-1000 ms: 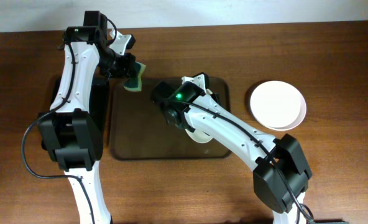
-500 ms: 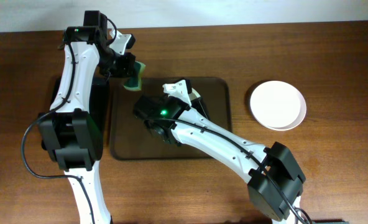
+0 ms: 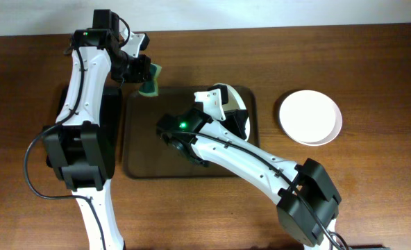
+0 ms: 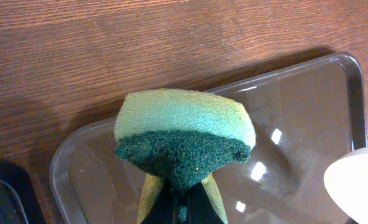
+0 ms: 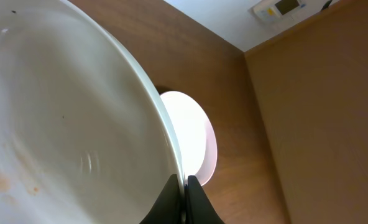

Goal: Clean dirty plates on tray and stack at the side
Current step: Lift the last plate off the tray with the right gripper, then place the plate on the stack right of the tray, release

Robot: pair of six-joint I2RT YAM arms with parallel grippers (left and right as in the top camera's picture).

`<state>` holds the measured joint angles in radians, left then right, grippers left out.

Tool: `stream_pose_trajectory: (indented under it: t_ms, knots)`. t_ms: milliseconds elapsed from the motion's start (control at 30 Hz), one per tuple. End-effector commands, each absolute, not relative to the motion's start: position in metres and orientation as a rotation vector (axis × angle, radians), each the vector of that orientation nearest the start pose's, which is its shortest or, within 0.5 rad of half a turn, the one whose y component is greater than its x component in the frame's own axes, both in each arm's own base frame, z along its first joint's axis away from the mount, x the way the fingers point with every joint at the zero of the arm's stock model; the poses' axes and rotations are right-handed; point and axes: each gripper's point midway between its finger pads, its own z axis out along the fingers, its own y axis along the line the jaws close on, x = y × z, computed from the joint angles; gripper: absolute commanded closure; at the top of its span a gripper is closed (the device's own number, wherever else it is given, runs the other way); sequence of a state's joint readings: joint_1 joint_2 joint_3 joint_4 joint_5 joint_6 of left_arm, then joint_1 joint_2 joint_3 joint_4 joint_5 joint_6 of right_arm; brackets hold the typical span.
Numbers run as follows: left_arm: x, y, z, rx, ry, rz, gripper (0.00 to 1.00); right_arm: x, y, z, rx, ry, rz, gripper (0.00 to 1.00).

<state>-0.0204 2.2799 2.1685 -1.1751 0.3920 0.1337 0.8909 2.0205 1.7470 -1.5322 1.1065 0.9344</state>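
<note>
Plates (image 3: 310, 117) sat stacked right of the tray (image 3: 139, 149), seemingly done. My right gripper (image 5: 185, 182) pinched one smeared plate (image 5: 59, 112) tilted above the tray; my left gripper (image 4: 179, 186) clenched the sponge (image 4: 184, 130), wiping not yet done.

The worktop (image 3: 344, 48) is brown wood with a long running grain. The dark brown tray (image 3: 140, 149) lies flat on it near the middle. Well to the right of the tray, two plates (image 3: 309, 117) sit stacked on the wood, white on top with a pale rim showing beneath. Just left of the tray lies a black tray (image 3: 111, 111), largely hidden.
</note>
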Motion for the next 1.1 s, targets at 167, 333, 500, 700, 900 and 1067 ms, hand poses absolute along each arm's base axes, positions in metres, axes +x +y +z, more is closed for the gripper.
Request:
stream_pose_trajectory:
  t_ms: [167, 333, 500, 700, 900, 1067]
  knots:
    - [0.507, -0.079, 0.129, 0.293, 2.762, -0.534, 0.99, 0.339, 0.179, 0.199, -0.043, 2.236, -0.952, 0.96]
    - [0.511, -0.079, 0.131, 0.296, 2.747, -0.531, 0.99, 0.334, 0.192, 0.190, 0.034, 2.364, -0.805, 0.96]
    - [0.506, -0.079, 0.129, 0.292, 2.768, -0.536, 0.99, 0.345, 0.184, 0.197, 0.133, 2.582, -0.540, 0.96]
    - [0.506, -0.080, 0.129, 0.292, 2.767, -0.537, 0.99, 0.369, 0.152, 0.212, 0.128, 2.752, -0.147, 0.96]
    - [0.500, -0.083, 0.127, 0.298, 2.791, -0.544, 0.99, 0.390, 0.064, 0.202, 0.360, 2.863, 0.099, 0.96]
    - [0.494, -0.103, 0.127, 0.354, 2.799, -0.555, 0.99, 0.379, -0.046, 0.169, 0.781, 2.857, 0.028, 0.96]
